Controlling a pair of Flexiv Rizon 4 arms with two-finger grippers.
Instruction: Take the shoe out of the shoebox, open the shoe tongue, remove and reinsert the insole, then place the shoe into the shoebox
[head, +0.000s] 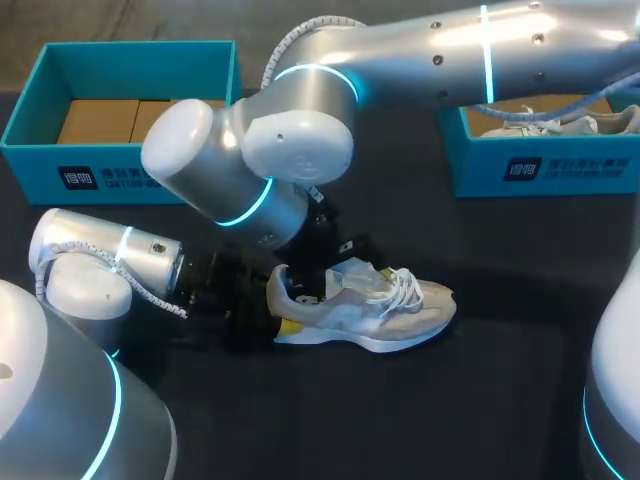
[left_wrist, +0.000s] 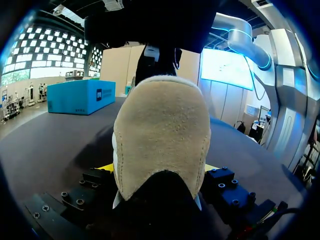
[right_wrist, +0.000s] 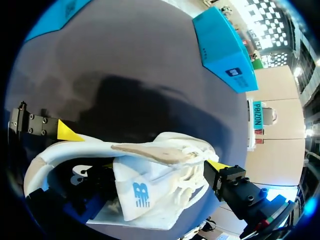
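Lying on dark table (head: 500, 400), shoe (head: 400, 310), L shoebox (head: 150, 175), R shoebox (head: 570, 170)

The sneaker (head: 365, 305) is showing napped beige suede and white mesh cloth. The desk (head: 520, 400) is looking dark and matt, the teal shoebox (head: 150, 175) smooth cardboard, my right arm (head: 450, 50) glossy silver.

Shoe (head: 365, 305) lay on table (head: 520, 400) near middle, on its sole, toe toward right, heel toward left. Left gripper (left_wrist: 159, 167) was at heel end, heel between its fingers, touching on both sides. Right gripper (right_wrist: 142, 148) hung over shoe's opening, fingers wide apart, one by heel collar, other by laces. Left shoebox (head: 120, 165) stood at table's far left, right shoebox (head: 545, 165) at far right, both behind shoe and well apart from it. Another shoe (head: 545, 122) lay in right shoebox.
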